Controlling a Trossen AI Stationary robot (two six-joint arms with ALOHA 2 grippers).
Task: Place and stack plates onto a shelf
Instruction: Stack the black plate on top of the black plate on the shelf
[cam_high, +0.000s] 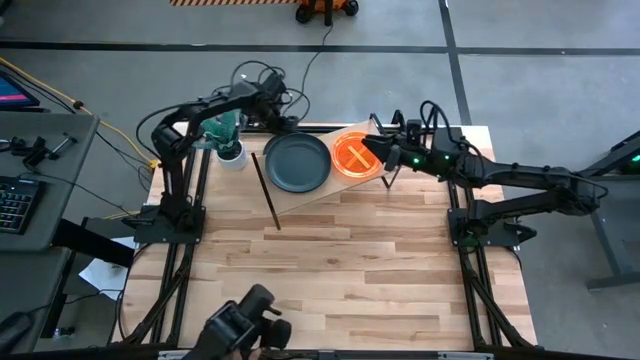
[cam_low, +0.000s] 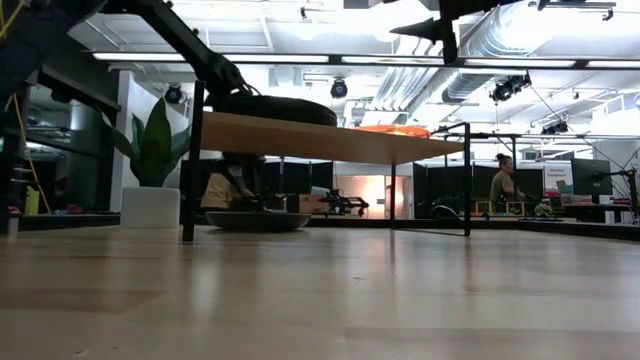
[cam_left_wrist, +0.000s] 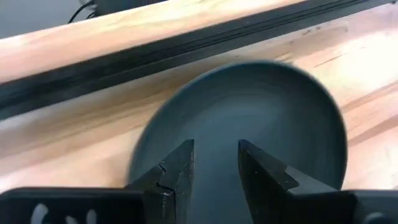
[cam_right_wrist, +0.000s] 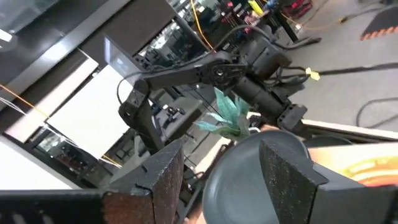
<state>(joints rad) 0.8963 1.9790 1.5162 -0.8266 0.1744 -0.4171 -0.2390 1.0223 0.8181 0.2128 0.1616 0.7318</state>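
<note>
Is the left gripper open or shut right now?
Open. In the left wrist view the left gripper shows a clear gap between its fingers, with the black plate lying below them on the tabletop, not clamped.

Open lab hall: ceiling ducts (cam_low: 500, 40), monitors (cam_low: 590, 176).

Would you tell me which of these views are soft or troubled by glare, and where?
Left wrist view: the dark plate has a smeared, blurred rim, while the left gripper shows crisp. Low view: bright ceiling strips glare above the shelf, leaving its underside dark; the near tabletop is soft. Right wrist view: the room beyond the right gripper looks soft. High view: evenly lit.
</note>
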